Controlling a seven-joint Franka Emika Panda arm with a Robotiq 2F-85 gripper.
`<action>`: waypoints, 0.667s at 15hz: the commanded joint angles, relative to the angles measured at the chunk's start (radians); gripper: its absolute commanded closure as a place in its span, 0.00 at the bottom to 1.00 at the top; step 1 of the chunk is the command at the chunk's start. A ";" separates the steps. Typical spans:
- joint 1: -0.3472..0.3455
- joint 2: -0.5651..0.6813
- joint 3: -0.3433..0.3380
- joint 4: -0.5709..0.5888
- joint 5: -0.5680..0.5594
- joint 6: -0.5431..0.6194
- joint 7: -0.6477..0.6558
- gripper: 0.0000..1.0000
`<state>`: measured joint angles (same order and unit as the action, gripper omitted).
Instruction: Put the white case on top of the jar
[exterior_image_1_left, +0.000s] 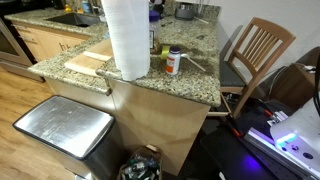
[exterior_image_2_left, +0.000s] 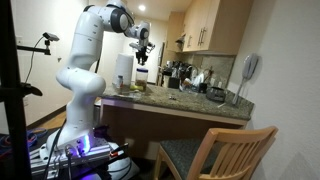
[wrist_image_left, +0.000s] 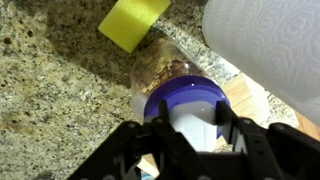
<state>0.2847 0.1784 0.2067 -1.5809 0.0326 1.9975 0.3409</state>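
Observation:
In the wrist view my gripper (wrist_image_left: 190, 108) is shut on the small white case (wrist_image_left: 190, 132). It holds the case directly over the purple-blue cap (wrist_image_left: 185, 92) of a jar whose side shows brownish orange. I cannot tell whether the case touches the cap. In an exterior view a pill bottle (exterior_image_1_left: 174, 62), white with an orange-red band, stands upright on the granite counter, right of the paper towel roll (exterior_image_1_left: 127, 40). The gripper does not show in that view. In an exterior view the gripper (exterior_image_2_left: 141, 62) hangs over the counter beside the roll.
A yellow sponge (wrist_image_left: 133, 20) lies beyond the jar. The paper towel roll (wrist_image_left: 265, 40) stands close by, with a wooden cutting board (wrist_image_left: 245, 95) beside it. A wooden chair (exterior_image_1_left: 255, 50) and a steel bin (exterior_image_1_left: 65, 125) stand off the counter's edge (exterior_image_1_left: 190, 88).

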 joint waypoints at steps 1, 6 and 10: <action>-0.005 0.009 0.000 0.003 0.011 0.013 -0.006 0.80; 0.014 0.064 0.001 0.025 -0.012 0.105 0.017 0.80; 0.030 0.107 -0.006 0.032 -0.027 0.141 0.032 0.80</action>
<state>0.3013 0.2470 0.2064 -1.5756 0.0307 2.1119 0.3476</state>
